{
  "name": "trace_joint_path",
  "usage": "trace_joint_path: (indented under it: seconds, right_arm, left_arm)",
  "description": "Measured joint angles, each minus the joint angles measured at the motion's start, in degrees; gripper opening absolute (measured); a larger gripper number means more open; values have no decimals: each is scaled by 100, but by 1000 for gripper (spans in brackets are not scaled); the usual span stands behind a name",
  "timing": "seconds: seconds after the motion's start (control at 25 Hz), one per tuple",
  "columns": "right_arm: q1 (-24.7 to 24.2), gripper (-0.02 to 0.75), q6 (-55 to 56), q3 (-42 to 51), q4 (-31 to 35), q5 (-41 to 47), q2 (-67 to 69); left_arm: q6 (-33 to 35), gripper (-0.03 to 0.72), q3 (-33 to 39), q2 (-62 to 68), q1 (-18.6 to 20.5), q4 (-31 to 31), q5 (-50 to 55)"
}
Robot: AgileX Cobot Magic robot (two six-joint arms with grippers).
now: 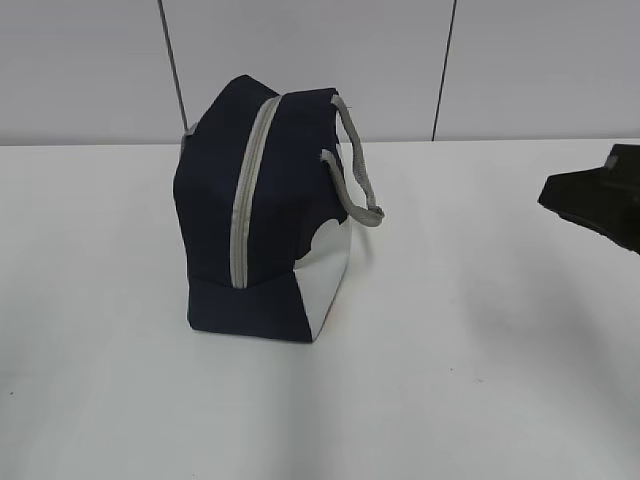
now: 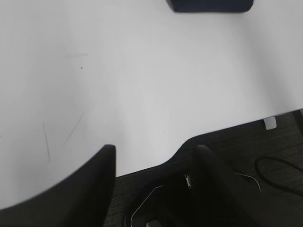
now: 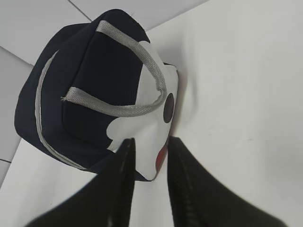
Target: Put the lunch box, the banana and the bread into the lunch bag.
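The navy lunch bag stands on the white table, its grey zipper shut along the top and front, its grey handle hanging on the right side. The right wrist view shows its white side panel and handle; the left wrist view shows only a corner of the bag. My right gripper is mostly closed and empty, off to the bag's right and pointing at its white panel; it shows at the right edge of the exterior view. My left gripper is open and empty over the table's near edge. The lunch box, banana and bread are out of view.
The table's front edge runs under my left gripper, with dark floor and cables beyond it. A grey panelled wall stands behind the table.
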Motion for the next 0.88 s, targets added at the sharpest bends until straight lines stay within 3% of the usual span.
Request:
trace_joint_path:
  seconds: [0.28,0.64,0.88]
  right_arm:
    - [0,174,0,191,11,748,-432]
    - [0,174,20,379,-136,853,-659]
    - [0,174,171,663,-125,1503,-720]
  left_arm:
    - [0,371,0,-5,-4,4,-4]
    - [0,371,0,-5,-4,4,-7]
    - [0,371,5,-5,-4,4,-7]
